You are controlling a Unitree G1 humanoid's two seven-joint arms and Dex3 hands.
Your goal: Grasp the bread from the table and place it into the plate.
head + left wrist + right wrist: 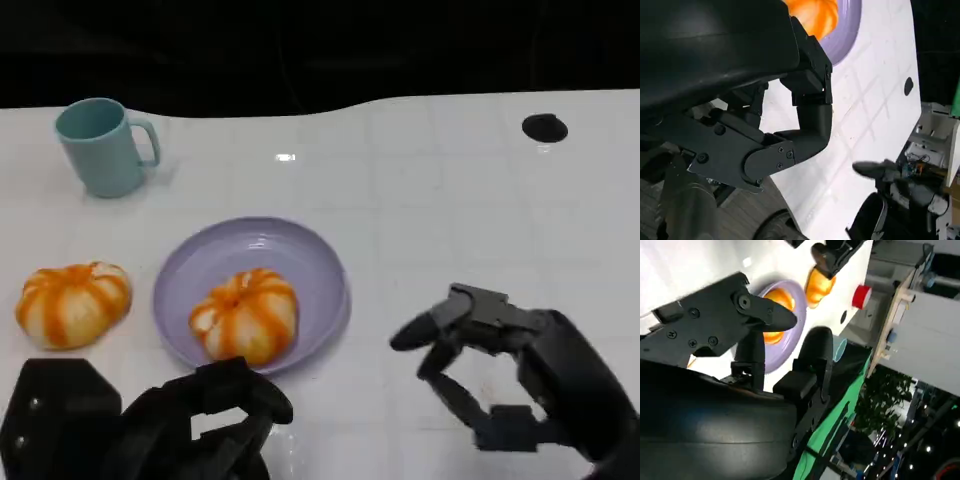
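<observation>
Two orange-and-white striped bread rolls showed: one inside the round lilac plate, one left of it. Both black hands, left partly cropped, right, held nothing, the left shut, the right partly open.

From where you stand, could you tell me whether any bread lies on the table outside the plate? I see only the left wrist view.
Observer: Yes, a loose bread lies on the table, left of the plate and apart from it.
Operator: Thank you; does anything stand near it?
Observer: A teal mug stands upright behind it.
Operator: Is the right hand holding anything?
Observer: No, the right hand has its fingers partly open and empty.
</observation>
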